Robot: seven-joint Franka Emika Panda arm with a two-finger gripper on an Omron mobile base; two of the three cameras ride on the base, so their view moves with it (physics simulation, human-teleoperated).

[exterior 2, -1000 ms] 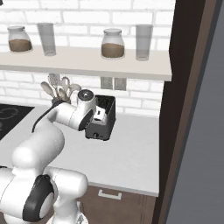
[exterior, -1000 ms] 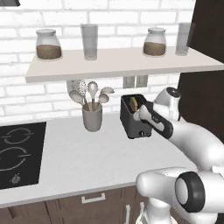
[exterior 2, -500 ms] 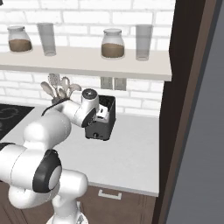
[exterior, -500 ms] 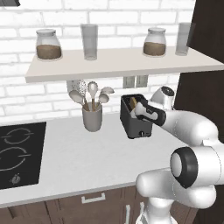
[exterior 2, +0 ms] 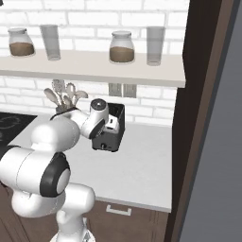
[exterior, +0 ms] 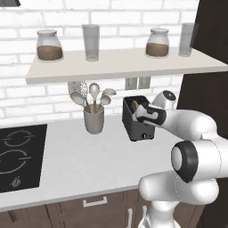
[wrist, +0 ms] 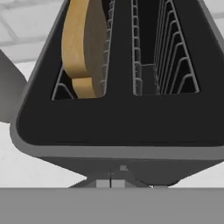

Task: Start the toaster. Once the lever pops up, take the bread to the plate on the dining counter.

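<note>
Since the earlier frames the white arm has swung in over the toaster and its fingers (wrist: 117, 181) have pressed together, pinching nothing visible, just at the toaster's near end. Black hob (exterior: 15, 156) sits far left of the toaster on the grey tabletop (exterior: 89, 164). Grey utensil cup (exterior: 94, 119) with pale spoons stands just left of the toaster. Small boxy dark grey toaster (exterior: 138, 120) stands against the white brick wall, under the shelf (exterior: 120, 62) with jars and glasses. Golden-brown bread slice (wrist: 83, 43) stands upright in the toaster's left slot in the hand view; the right slot has wire racks.
</note>
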